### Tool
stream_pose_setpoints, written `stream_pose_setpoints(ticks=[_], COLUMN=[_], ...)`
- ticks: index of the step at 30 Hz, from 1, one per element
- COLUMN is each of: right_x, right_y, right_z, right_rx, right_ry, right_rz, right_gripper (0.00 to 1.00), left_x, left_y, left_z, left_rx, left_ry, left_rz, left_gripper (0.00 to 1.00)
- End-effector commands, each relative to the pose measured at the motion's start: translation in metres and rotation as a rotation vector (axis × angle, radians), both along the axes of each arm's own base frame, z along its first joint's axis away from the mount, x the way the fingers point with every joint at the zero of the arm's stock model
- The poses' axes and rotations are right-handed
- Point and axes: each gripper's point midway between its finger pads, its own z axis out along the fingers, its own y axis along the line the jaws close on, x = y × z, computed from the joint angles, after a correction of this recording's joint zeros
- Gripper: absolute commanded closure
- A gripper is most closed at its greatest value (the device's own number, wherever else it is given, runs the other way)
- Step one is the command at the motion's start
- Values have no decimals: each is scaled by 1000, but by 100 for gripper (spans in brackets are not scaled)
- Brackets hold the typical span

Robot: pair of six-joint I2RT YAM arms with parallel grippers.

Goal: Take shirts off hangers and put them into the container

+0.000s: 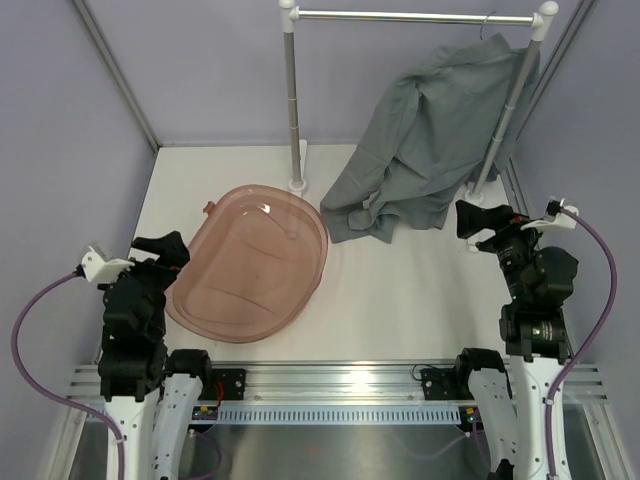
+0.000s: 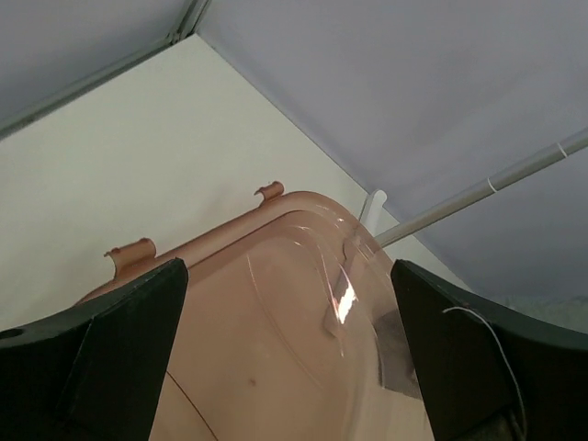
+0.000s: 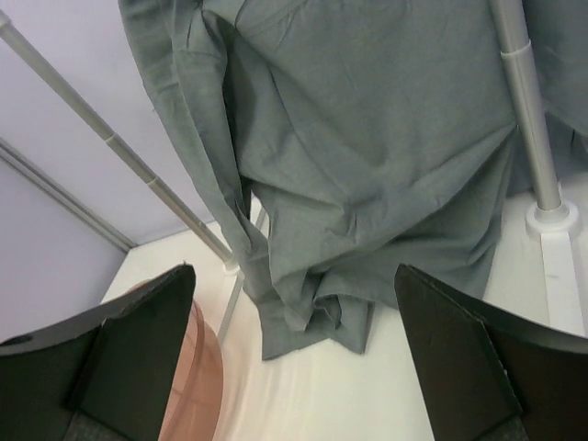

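Left gripper (image 1: 165, 250) and right gripper (image 1: 482, 220) both stand wide, holding nothing. Container (image 1: 250, 270) lies at 9 o'clock. Shirt (image 1: 430, 140) hangs from the rail (image 1: 410, 16) at 1 o'clock, its hanger hidden. Recommended: pinch cloth near the collar, then lift clear.

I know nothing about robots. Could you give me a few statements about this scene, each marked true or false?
1. The shirt hangs from the rail, its lower end bunched on the table. True.
2. The tub already holds a shirt. False: it is empty.
3. The left hand and right hand are both open, holding nothing. True.
4. The tub lies nearest the right hand. False: it lies beside the left hand.
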Motion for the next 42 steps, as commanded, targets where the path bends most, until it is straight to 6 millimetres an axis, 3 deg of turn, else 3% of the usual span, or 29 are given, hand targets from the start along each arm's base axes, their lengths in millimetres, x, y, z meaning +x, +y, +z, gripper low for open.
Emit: stream_pose_setpoints(ticks=[1, 2, 3, 5, 9, 12, 13, 15, 16, 19, 21, 22, 23, 25, 29, 31, 33, 34, 39, 41, 42], right_x=[-6, -11, -12, -17, -15, -10, -6, -5, -5, -20, -28, -32, -33, -33, -30, -29, -29, -30, -36, -40, -43], right_y=[-1, 7, 13, 30, 51, 54, 53, 52, 51, 50, 50, 51, 50, 48, 46, 47, 48, 48, 45, 43, 42], right_z=[-2, 7, 7, 4, 19, 22, 34, 30, 34, 56, 61, 65, 66, 61, 57, 56, 54, 54, 54, 58, 56], right_rx=[26, 12, 1, 33, 106, 110, 97, 67, 59, 44, 38, 30, 27, 19, 31, 43, 51, 50, 39, 26, 19], right_ry=[177, 169, 172, 165, 60, 99, 107, 170, 171, 92, 70, 57, 59, 86, 104, 103, 106, 103, 95, 83, 87], right_rz=[-10, 37, 72, 170, 299, 324, 322, 317, 312, 297, 294, 294, 291, 278, 265, 272, 277, 274, 255, 237, 231], right_gripper=[1, 1, 0, 0, 1, 0, 1, 0, 1, 1, 1, 0, 1, 1, 0, 1, 1, 1, 1, 1, 0], left_x=[-4, -4, -2, -10, -15, -20, -19, -15, -14, -11, 0, 5, 9, 12, 18, 31, 31, 44, 68, 86, 93], left_y=[-19, -30, -41, -52, -74, -97, -107, -119, -136, -151, -154, -147, -147, -145, -162, -168, -191, -199, -251, -265, -272], left_z=[-7, -4, 10, 4, 15, 32, 35, 39, 47, 55, 69, 58, 73, 84, 111, 120, 126, 131, 147, 166, 185], left_rx=[-164, -21, 17, 24, -18, -70, -127, -183, -206, -202, -116, -61, -31, 8, 19, 54, 88, 126, 211, 236, 251], left_ry=[126, 172, 183, 255, 180, 73, 44, -1, -75, -115, -76, 0, -5, -23, -41, -18, -7, 11, 19, -35, -122], left_rz=[-55, -172, -253, -324, -440, -557, -598, -663, -770, -880, -919, -887, -886, -866, -939, -938, -1000, -987, -1114, -1136, -1146], left_gripper=[1, 1, 1, 1, 1, 1, 1, 1, 1, 1, 1, 1, 1, 1, 1, 1, 1, 1, 1, 1, 1])
